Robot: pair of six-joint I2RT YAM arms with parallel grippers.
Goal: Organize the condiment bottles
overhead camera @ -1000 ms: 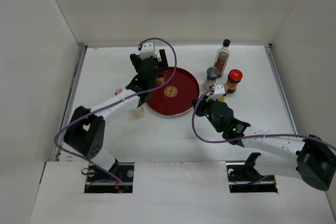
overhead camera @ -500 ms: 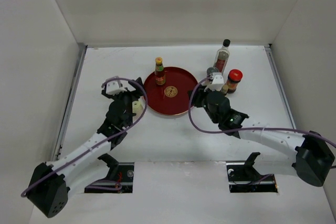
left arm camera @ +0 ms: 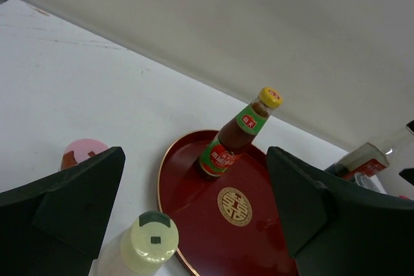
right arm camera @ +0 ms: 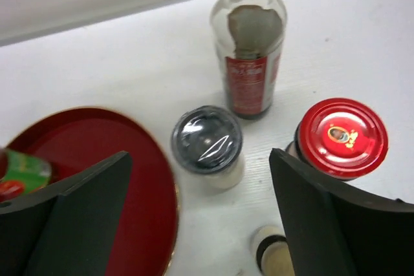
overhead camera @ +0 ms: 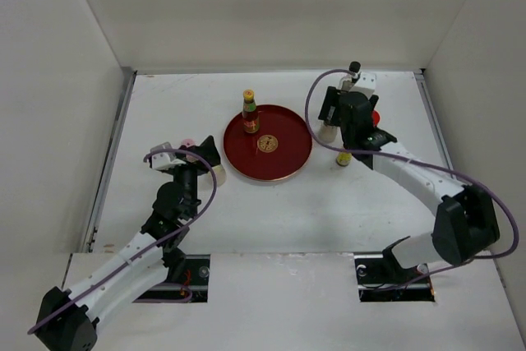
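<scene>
Right gripper (right arm camera: 200, 179) and left gripper (left arm camera: 194, 179) gape empty; one yellow-capped sauce bottle (left arm camera: 236, 137) stands on the red tray (left arm camera: 213, 237), so we reckon the grey-lidded jar (right arm camera: 207, 139) beside it needs straddling next.

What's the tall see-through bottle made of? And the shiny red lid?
The tall bottle looks like clear glass, maybe plastic: you can see the greyish stuff inside. The red lid looks like glossy painted metal, with a printed emblem; it might be plastic.

White table (overhead camera: 271, 211), seemingly plain white walls (overhead camera: 246, 6)
</scene>
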